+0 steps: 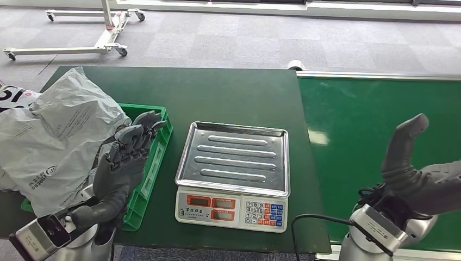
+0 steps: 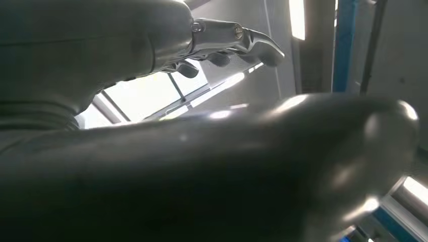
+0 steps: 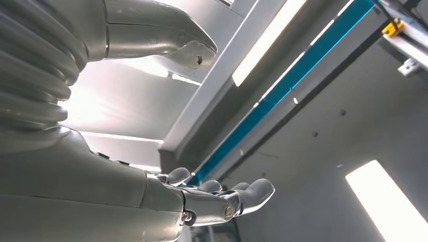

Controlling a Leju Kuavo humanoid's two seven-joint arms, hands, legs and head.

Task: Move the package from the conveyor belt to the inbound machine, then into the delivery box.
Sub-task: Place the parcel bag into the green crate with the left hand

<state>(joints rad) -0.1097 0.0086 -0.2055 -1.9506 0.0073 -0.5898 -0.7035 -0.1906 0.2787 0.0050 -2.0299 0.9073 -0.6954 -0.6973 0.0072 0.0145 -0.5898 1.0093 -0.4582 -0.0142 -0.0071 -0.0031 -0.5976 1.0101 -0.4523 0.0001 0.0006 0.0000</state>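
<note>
One weighing scale [image 1: 232,175] stands on the tabletop [image 1: 217,95], carrying one ribbed steel tray [image 1: 235,157]. Its front panel has three red displays [image 1: 211,203] and one keypad [image 1: 263,212]. One green crate [image 1: 152,163] sits beside the scale. At least two grey plastic mail bags [image 1: 49,141] lie piled in and over the crate; the exact number cannot be told. One green conveyor belt [image 1: 375,125] adjoins the tabletop. One wheeled metal stand [image 1: 81,32] is on the floor. Two robot hands are present: one left robot hand [image 1: 125,163] and one right robot hand [image 1: 418,174].
</note>
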